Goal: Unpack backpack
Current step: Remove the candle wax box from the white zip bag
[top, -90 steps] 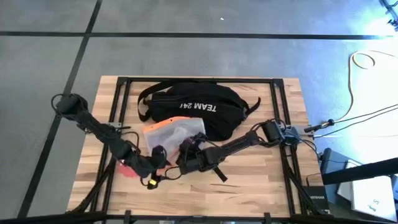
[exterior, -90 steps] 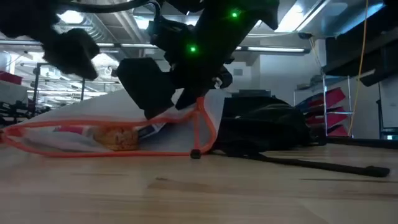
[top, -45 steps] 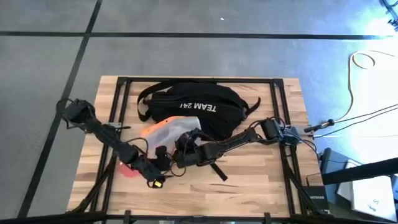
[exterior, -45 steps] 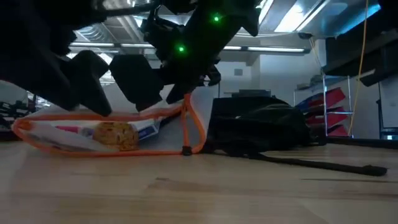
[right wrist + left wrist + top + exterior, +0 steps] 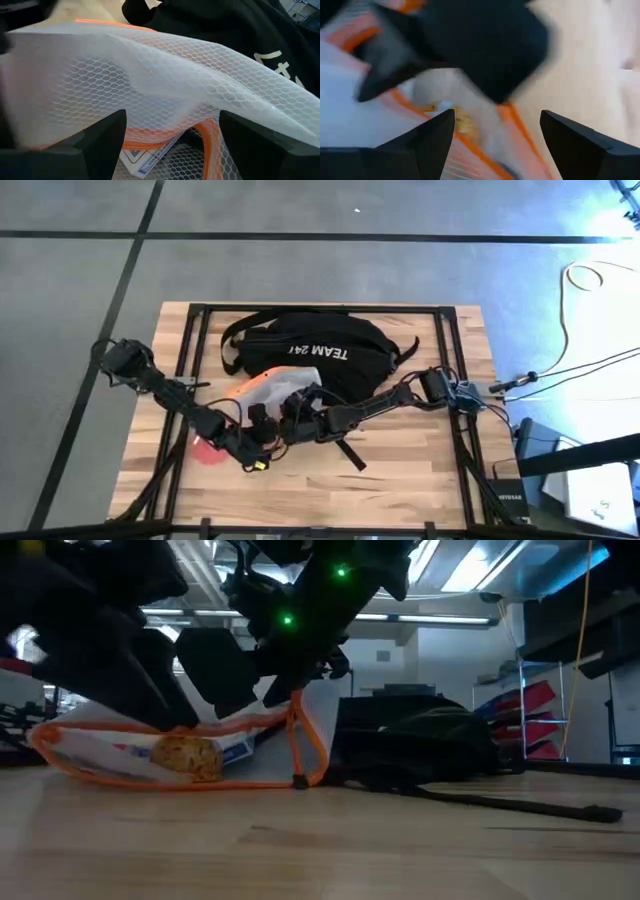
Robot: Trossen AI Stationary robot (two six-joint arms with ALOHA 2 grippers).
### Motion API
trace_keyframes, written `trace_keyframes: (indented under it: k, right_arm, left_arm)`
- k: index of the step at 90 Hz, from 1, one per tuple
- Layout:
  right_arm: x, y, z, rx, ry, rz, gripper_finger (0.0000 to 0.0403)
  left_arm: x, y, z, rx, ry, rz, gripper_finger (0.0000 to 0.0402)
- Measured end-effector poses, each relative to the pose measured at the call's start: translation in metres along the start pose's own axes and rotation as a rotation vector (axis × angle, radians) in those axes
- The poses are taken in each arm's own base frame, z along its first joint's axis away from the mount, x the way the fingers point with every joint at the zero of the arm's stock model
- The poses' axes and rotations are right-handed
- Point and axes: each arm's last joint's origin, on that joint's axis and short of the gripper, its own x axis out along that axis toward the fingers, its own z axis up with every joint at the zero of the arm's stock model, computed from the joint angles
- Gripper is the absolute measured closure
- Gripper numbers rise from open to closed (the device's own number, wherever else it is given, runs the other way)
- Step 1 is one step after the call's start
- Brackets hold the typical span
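Note:
The black backpack point(image 5: 320, 355) with white lettering lies on its side at the table's far middle, also seen in the low view point(image 5: 420, 745). Against its near side lies a translucent mesh pouch with orange trim point(image 5: 272, 387), its bottom on the wood point(image 5: 200, 775). It holds a round brownish item point(image 5: 185, 758) and printed packets point(image 5: 147, 156). My right gripper point(image 5: 172, 145) is open at the pouch's mouth, next to the backpack. My left gripper point(image 5: 495, 145) is open over the pouch's near left part point(image 5: 252, 446). My right gripper's open fingers point(image 5: 100, 145) reach over the outside of the pouch's mouth from the table's right. The upper mesh layer point(image 5: 160, 85) lies beneath and between them, and its orange edge point(image 5: 293, 710) is raised while the pouch's bottom stays on the table. My left gripper stands over the pouch's orange top edge point(image 5: 180, 727); whether it touches, I cannot tell.
A small red thing point(image 5: 205, 450) lies on the wood under my left arm. A black backpack strap point(image 5: 520, 805) trails over the table toward its near right side point(image 5: 350, 452). Bare wood lies along the near edge and at both ends.
My right gripper has gone toward the table's left and far edge with the pouch's mouth end, which is bunched up and raised. My left gripper has come down toward the pouch's top edge. The pouch's bottom stayed on the table.

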Motion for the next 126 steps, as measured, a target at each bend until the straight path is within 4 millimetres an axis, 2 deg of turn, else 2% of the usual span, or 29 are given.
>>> trace_keyframes:
  k: [25, 50, 87, 99, 116, 126]
  right_arm:
    - [0.000, 0.000, 0.000, -0.013, 0.004, 0.008, 0.0100]
    - [-0.001, 0.001, 0.000, -0.016, 0.006, 0.014, 0.0100]
    - [0.000, 0.000, 0.000, -0.014, 0.004, 0.009, 0.0100]
    - [0.000, 0.000, 0.000, -0.015, 0.004, 0.008, 0.0100]
    - [-0.002, 0.001, 0.009, -0.029, -0.007, 0.011, 0.0100]
    - [-0.004, 0.001, 0.011, -0.058, -0.001, 0.008, 0.0100]
  left_arm:
    - [0.007, 0.014, -0.001, -0.048, 0.063, 0.063, 0.0121]
    - [0.002, 0.001, 0.001, -0.039, 0.028, -0.061, 0.0121]
    - [-0.003, -0.011, 0.006, -0.017, -0.049, -0.135, 0.0121]
    - [0.006, -0.007, 0.000, -0.026, -0.024, -0.035, 0.0121]
    - [0.025, -0.008, -0.005, -0.045, -0.009, -0.018, 0.0121]
    - [0.027, -0.010, -0.008, -0.048, -0.016, -0.007, 0.0121]
